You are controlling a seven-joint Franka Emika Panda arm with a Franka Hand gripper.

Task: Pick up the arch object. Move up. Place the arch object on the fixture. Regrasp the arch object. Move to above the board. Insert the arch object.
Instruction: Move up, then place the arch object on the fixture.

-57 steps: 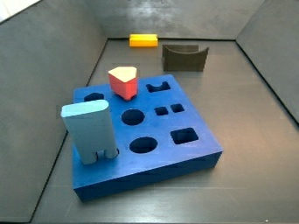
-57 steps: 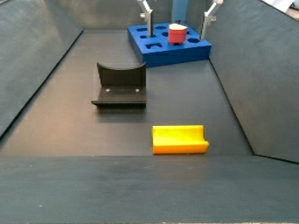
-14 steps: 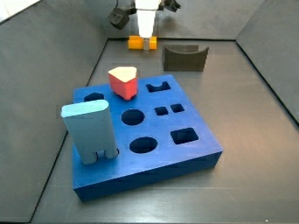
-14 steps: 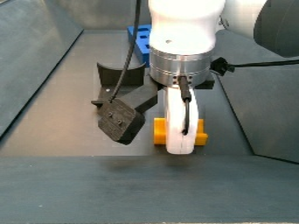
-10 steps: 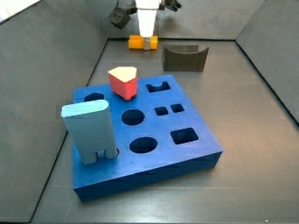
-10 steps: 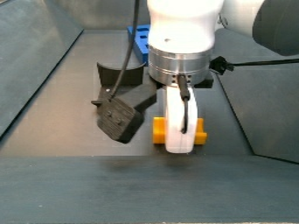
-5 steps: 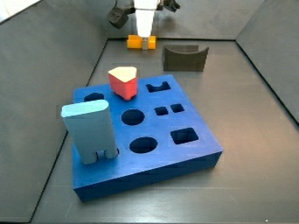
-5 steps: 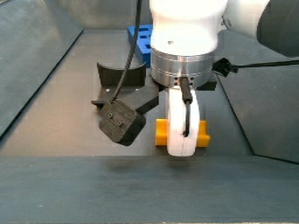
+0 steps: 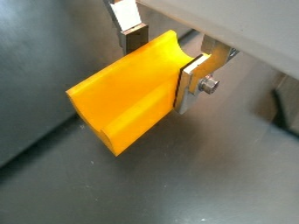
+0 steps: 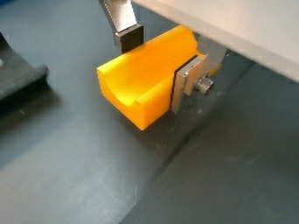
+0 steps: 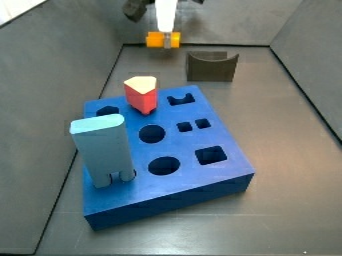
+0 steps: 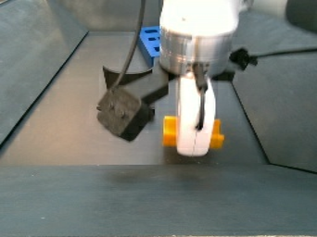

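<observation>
Two fingers (image 9: 194, 77) of the gripper (image 10: 158, 54) are pinching the arch object (image 9: 126, 90); it is hanging near the fixture (image 11: 211, 66).

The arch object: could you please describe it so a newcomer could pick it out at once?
Look past the big blue board to the floor's far end, left of the dark fixture. There the gripper pinches the arch object, the only yellow-orange block, with a curved notch.

Lab test cell: bare grey walled bin (image 11: 80, 60), blue board (image 11: 167, 150) of shaped holes, gripper (image 9: 163, 54) clamping the arch object (image 9: 126, 87) at far end.
</observation>
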